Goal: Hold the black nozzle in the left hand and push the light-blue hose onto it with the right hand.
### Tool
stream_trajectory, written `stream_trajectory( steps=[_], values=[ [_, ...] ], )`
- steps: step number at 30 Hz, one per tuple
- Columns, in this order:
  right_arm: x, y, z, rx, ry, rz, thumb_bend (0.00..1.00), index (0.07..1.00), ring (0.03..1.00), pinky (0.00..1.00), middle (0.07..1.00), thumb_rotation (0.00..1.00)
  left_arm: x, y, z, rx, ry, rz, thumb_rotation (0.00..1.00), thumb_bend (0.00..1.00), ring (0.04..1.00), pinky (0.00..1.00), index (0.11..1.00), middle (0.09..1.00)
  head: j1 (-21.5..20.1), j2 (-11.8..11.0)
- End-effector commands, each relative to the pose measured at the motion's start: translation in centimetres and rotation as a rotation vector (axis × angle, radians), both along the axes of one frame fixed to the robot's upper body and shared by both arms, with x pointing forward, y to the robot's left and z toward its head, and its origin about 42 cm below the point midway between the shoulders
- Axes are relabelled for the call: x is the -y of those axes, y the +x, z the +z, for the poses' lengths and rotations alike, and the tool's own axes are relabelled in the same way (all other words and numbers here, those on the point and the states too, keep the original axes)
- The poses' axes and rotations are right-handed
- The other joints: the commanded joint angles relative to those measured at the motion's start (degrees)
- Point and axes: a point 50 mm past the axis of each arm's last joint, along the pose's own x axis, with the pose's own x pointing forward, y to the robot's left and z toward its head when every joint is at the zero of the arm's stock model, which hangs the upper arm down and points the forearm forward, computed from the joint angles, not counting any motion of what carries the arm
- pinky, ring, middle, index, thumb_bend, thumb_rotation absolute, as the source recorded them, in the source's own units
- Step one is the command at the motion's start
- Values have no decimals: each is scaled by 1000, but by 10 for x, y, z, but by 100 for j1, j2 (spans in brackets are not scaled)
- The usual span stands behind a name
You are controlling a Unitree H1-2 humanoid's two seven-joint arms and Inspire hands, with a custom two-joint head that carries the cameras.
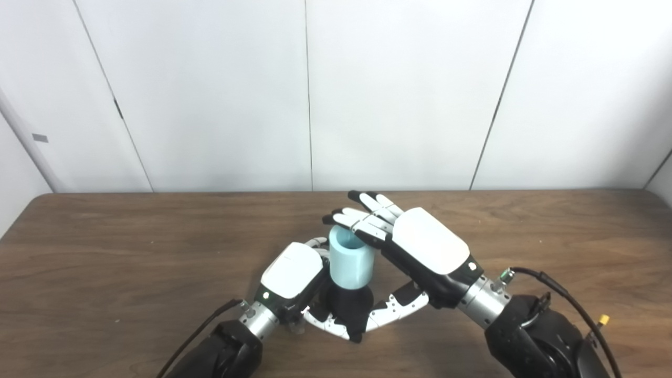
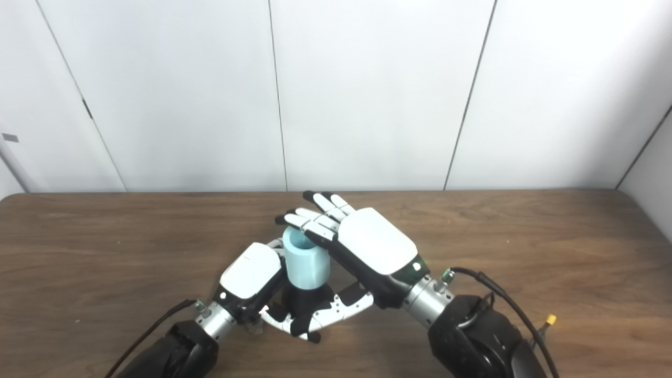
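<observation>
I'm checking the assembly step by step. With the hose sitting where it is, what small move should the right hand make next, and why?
Probably press straight down. The light-blue hose stands upright on the black nozzle, which the left hand grips from the side. The right hand has its fingers laid flat over the hose's open top rim, so a short downward push should seat it deeper.

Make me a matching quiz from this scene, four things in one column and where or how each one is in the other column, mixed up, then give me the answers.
Things:
1. light-blue hose
2. black nozzle
3. left robot hand
4. right robot hand

States:
A. fingers stretched out flat over the open top of the hose
B. wrapped around the dark part, low by the table
C. standing upright, open end up
D. directly under the hose

Pairs: 1-C, 2-D, 3-B, 4-A
</observation>
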Motion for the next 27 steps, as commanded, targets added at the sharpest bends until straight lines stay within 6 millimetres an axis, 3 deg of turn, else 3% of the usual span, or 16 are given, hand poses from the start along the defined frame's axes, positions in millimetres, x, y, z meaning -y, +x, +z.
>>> stream_trajectory(
  steps=[1,14,21,27],
  values=[
    [2,2,4,23,-17,-4,943,886,1000,1000,903,821,-8,-19,-38,-116,78,15,0,524,522,827,480,484,3,-2],
    [4,-7,-41,-70,-121,-29,960,905,1000,1000,931,818,-8,-19,-39,-120,61,18,0,524,533,846,490,477,-9,3],
    [3,-7,-66,-78,-195,-54,927,898,1000,1000,945,873,-7,-19,-38,-119,54,17,0,524,521,834,493,473,7,14],
    [0,-10,-74,-76,-208,-48,906,888,1000,1000,946,928,-7,-20,-39,-121,53,19,0,524,518,829,490,476,17,15]
  ],
)
